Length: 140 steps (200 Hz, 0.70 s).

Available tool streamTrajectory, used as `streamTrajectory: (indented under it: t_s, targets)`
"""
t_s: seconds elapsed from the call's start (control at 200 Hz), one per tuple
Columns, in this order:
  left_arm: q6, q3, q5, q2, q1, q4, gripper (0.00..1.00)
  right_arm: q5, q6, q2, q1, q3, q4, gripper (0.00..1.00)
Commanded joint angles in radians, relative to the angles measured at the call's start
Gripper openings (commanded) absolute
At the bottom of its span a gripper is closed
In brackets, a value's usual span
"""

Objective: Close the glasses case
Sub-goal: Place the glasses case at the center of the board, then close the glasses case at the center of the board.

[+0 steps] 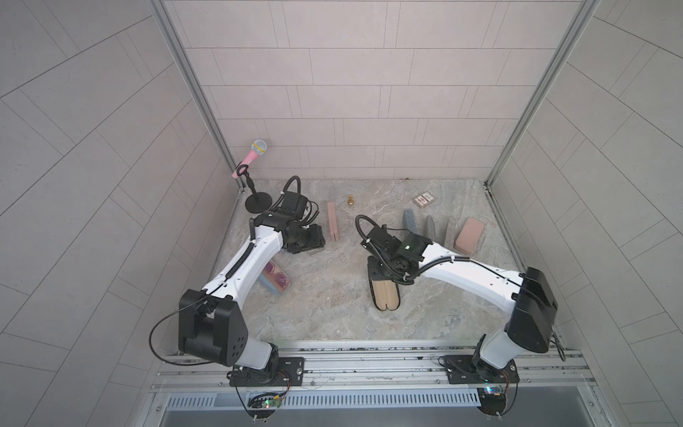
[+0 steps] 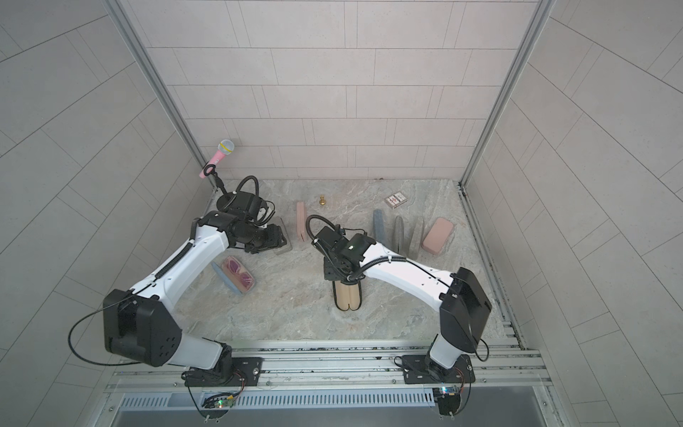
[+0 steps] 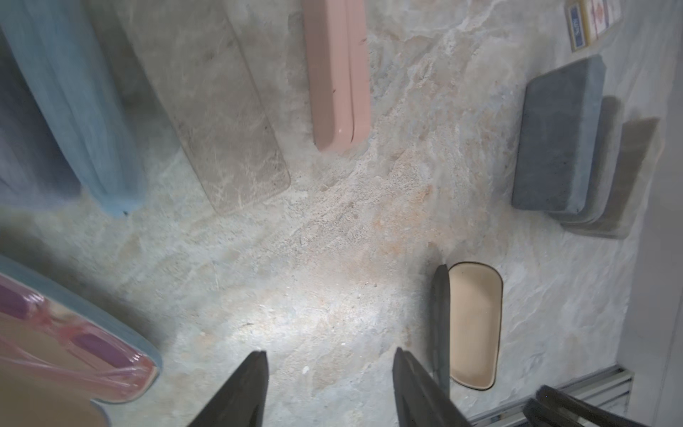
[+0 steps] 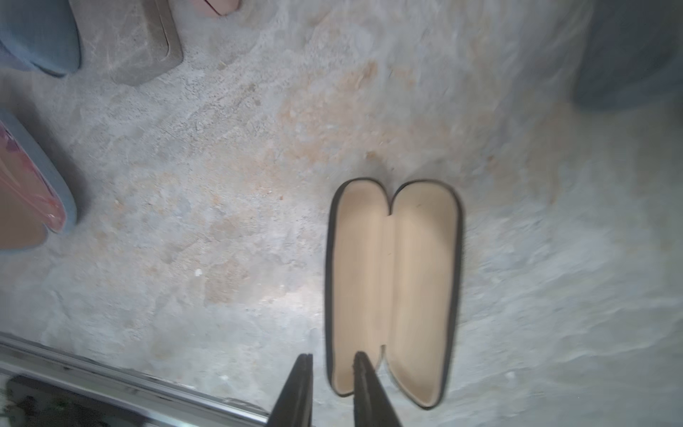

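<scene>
The glasses case [image 1: 387, 297] [image 2: 347, 295] lies open mid-table in both top views, black outside, beige lining up. In the right wrist view both halves of the case [image 4: 395, 281] show. My right gripper [image 4: 332, 355] [image 1: 380, 275] is at the case's far end. Its jaws are nearly together, with nothing between them. In the left wrist view the case [image 3: 475, 325] sits off to one side. My left gripper [image 3: 329, 355] [image 1: 310, 240] hangs open over bare table at the back left, holding nothing.
A light blue open case holding pink glasses [image 1: 276, 281] lies under the left arm. A pink closed case [image 1: 332, 221], a grey case [image 3: 221, 122], upright blue and grey cases [image 1: 410, 222], another pink case [image 1: 469, 234], a card deck [image 1: 424, 200], a gold pawn [image 1: 349, 200] and a microphone stand [image 1: 257, 202] are around.
</scene>
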Motion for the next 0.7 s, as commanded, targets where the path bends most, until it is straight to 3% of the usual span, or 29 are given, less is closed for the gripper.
streamTrajectory:
  t_s: [0.0, 0.065, 0.265, 0.485, 0.696]
  targets:
    - [-0.05, -0.089, 0.019, -0.031, -0.012, 0.041, 0.18, 0.028, -0.028, -0.073, -0.069, -0.092, -0.046, 0.04]
    - [-0.062, -0.126, 0.021, -0.027, -0.022, 0.055, 0.0, 0.017, -0.046, -0.112, -0.113, -0.146, -0.032, 0.0]
    - [-0.112, -0.204, -0.015, 0.013, -0.134, 0.119, 0.0, -0.046, -0.103, -0.152, -0.211, -0.286, 0.01, 0.0]
    - [-0.181, -0.225, -0.052, 0.121, -0.269, 0.208, 0.0, -0.089, -0.111, -0.116, -0.213, -0.363, 0.076, 0.0]
    - [-0.212, -0.214, -0.056, 0.212, -0.342, 0.266, 0.0, -0.167, -0.106, -0.076, -0.212, -0.426, 0.169, 0.0]
